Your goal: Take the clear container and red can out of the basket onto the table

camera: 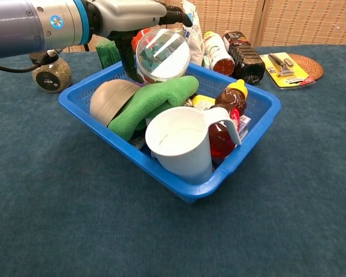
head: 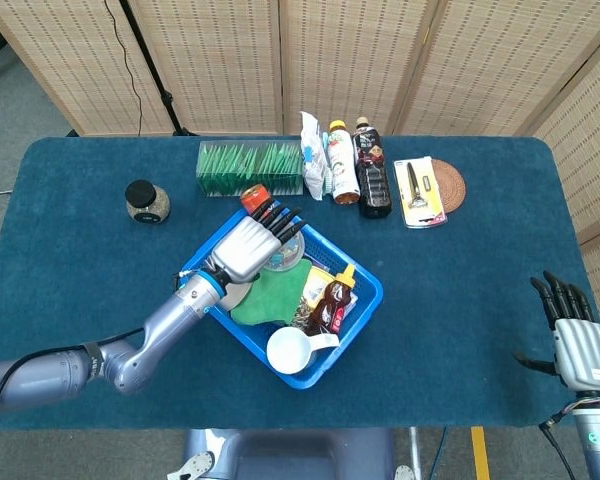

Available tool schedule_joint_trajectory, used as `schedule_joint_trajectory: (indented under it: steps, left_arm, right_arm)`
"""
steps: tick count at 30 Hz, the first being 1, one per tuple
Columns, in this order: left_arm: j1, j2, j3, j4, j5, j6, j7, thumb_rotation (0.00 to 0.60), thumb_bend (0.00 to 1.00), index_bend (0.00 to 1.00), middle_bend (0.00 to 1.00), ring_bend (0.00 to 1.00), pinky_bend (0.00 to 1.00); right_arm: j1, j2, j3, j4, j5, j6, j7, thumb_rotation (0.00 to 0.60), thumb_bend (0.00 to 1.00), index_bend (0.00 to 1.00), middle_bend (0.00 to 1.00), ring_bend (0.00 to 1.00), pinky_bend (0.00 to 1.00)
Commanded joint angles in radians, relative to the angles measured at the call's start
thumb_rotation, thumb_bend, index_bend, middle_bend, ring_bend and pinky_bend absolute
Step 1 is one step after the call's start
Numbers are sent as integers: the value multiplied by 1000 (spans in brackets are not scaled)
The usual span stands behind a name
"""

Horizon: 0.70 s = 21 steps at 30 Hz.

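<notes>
The blue basket (head: 366, 296) (camera: 120, 144) stands mid-table. At its back corner the clear round container (camera: 163, 55) sits tilted behind a green cloth, and the red can (head: 253, 196) stands just behind it. My left hand (head: 252, 243) (camera: 131, 16) hovers over the container with its fingers stretched across the top. The thumb hangs down beside the container's left side, and I see no grip on it. The head view shows only an edge of the container (head: 284, 261) under the hand. My right hand (head: 578, 338) rests open at the table's right front edge, far from the basket.
Also in the basket are a green cloth (camera: 150, 99), a white pitcher (camera: 181, 141), a beige bowl (camera: 106, 98) and a honey bottle (camera: 226, 115). A spice jar (head: 145, 201) stands at the left. A green box (head: 250, 167), bottles (head: 358, 165), a peeler pack (head: 419, 192) and a coaster line the back.
</notes>
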Motion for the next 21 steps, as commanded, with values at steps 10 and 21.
schedule_joint_trajectory:
  steps: [10, 21]
  left_arm:
    - [-69, -47, 27, 43, -158, 47, 85, 600, 1, 0, 0, 0, 84]
    - [-74, -83, 48, 60, -78, 134, 54, 600, 227, 166, 307, 389, 365]
  right_arm:
    - [1, 4, 4, 0, 12, -9, 12, 600, 0, 0, 0, 0, 0]
    - [0, 18, -5, -13, -4, -14, 37, 600, 0, 0, 0, 0, 0]
